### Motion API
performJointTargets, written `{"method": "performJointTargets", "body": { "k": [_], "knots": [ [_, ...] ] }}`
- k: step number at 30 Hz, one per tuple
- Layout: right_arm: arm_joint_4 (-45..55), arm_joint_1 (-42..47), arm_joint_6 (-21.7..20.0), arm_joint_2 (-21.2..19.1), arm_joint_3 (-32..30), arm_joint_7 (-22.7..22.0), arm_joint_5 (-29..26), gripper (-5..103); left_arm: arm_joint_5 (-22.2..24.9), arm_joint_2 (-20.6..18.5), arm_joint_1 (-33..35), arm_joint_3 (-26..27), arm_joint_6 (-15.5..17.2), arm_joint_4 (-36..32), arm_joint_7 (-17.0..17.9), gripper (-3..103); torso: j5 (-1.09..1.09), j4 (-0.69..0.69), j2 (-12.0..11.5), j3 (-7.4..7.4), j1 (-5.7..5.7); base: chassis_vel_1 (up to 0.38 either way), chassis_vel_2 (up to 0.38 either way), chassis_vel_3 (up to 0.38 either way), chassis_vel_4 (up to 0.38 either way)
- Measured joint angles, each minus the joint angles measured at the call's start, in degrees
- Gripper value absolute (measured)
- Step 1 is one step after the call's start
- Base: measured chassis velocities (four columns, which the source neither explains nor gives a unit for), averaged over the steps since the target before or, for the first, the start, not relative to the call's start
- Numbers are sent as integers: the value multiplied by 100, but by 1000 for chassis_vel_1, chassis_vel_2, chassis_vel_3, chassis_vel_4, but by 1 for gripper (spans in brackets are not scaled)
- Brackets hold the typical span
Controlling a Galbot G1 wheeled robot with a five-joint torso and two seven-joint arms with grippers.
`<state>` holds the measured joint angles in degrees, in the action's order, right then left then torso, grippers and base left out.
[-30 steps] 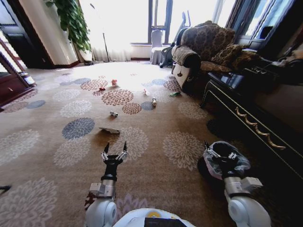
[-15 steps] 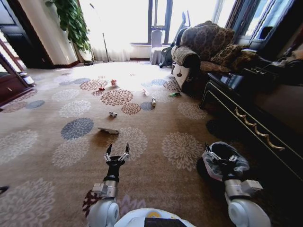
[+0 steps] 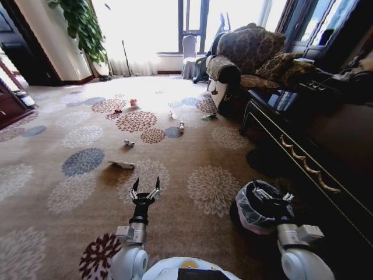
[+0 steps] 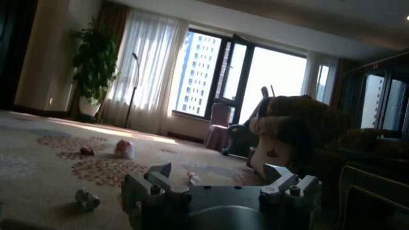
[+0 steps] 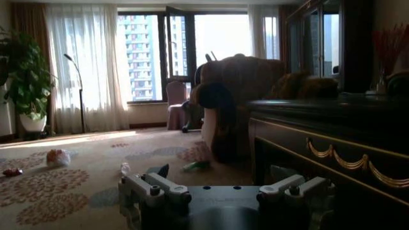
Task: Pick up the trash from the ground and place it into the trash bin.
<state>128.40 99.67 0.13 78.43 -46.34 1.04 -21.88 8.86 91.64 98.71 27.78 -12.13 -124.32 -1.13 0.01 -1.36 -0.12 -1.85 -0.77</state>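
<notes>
Trash lies scattered on the patterned carpet ahead: a flat white card (image 3: pixel 121 164), a small can (image 3: pixel 129 142), a clear bottle (image 3: pixel 181 126), a green packet (image 3: pixel 208 116) and a white-and-red wrapper (image 3: pixel 133 103). My left gripper (image 3: pixel 145 186) is open and empty, high over the carpet, short of the card. At my right, the trash bin (image 3: pixel 243 217), black with a whitish bag, stands on the floor. My right gripper (image 3: pixel 271 194) hovers open over its rim. The left wrist view shows the wrapper (image 4: pixel 123 148) and can (image 4: pixel 86 199); the right wrist view shows the wrapper (image 5: pixel 57 157) and green packet (image 5: pixel 195 166).
A long dark cabinet (image 3: pixel 303 140) runs along the right, close to the bin. A brown sofa (image 3: pixel 245 55) stands beyond it, near the green packet. A potted plant (image 3: pixel 87 23) and curtained windows close the far end. Open carpet stretches ahead and to the left.
The whole head view has shifted, so the camera moved: the carpet and the bin slid left and down in the picture. Both grippers stay open as before.
</notes>
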Motion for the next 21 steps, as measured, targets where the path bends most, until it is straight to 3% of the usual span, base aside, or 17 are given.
{"method": "performJointTargets", "body": {
  "k": [10, 21],
  "knots": [
    [-96, 3, -45, -36, -101, 1, 1, 100, -14, 7, -12, -54, 12, 36, -5, 98, 3, -2, 0, 0, 1, 16, -2, -17, -4],
    [-296, -11, 226, -45, -32, 1, 146, 100, -26, 54, -5, -32, 1, 99, -13, 98, 4, -2, 0, 0, 1, -117, -134, 126, 124]
  ]
}}
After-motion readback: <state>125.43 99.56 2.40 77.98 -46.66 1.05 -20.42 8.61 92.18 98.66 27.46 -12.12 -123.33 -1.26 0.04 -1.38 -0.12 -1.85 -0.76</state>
